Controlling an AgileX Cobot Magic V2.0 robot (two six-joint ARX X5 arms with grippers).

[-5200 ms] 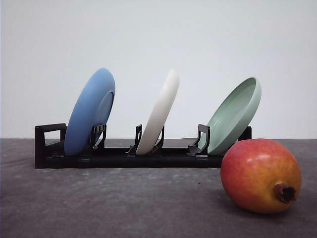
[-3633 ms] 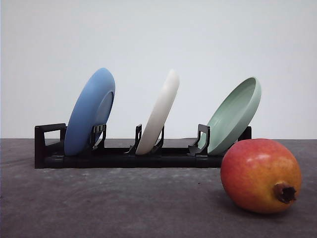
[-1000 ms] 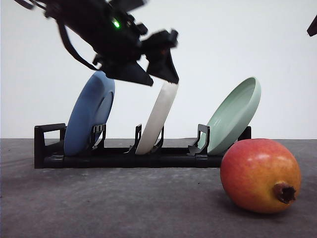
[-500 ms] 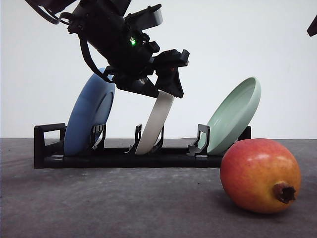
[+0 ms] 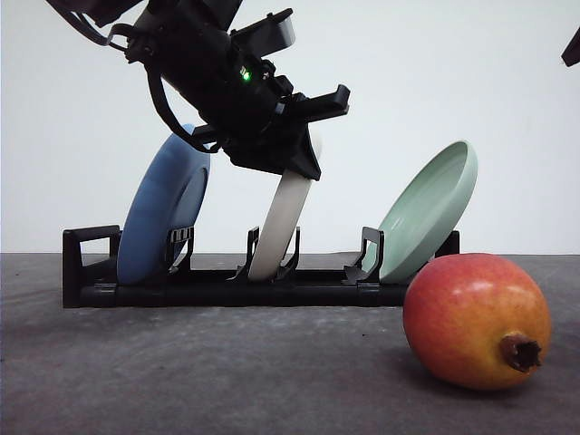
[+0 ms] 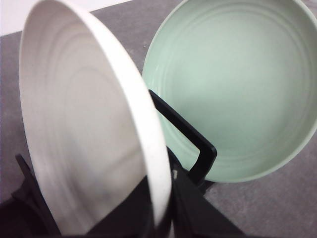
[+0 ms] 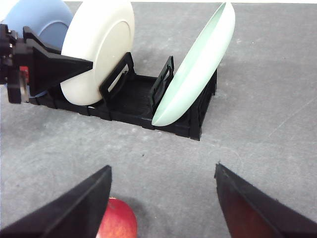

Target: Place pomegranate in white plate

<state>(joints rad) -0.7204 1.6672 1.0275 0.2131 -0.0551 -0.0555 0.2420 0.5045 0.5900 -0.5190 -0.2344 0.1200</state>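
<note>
The pomegranate point(image 5: 476, 322), red shading to orange with a dark crown stub, lies on the grey table at the front right. The white plate point(image 5: 283, 222) stands on edge in the middle slot of a black rack point(image 5: 227, 288). My left gripper point(image 5: 304, 159) covers the plate's top rim. In the left wrist view its black fingers point(image 6: 198, 218) press both sides of the white plate's point(image 6: 84, 134) rim. My right gripper point(image 7: 163, 168) hangs open above the table in front of the rack, apart from the pomegranate point(image 7: 118, 220), which shows beside one finger.
A blue plate point(image 5: 163, 208) stands in the rack's left slot and a pale green plate point(image 5: 426, 213) leans in the right slot, close behind the pomegranate. Bare grey table point(image 5: 227, 372) lies in front of the rack. A bit of the right arm point(image 5: 573, 45) shows at the upper right.
My left arm came into view from the upper left and lowered onto the white plate's top rim, and its fingers closed on the rim. Pomegranate and the other plates have not moved.
</note>
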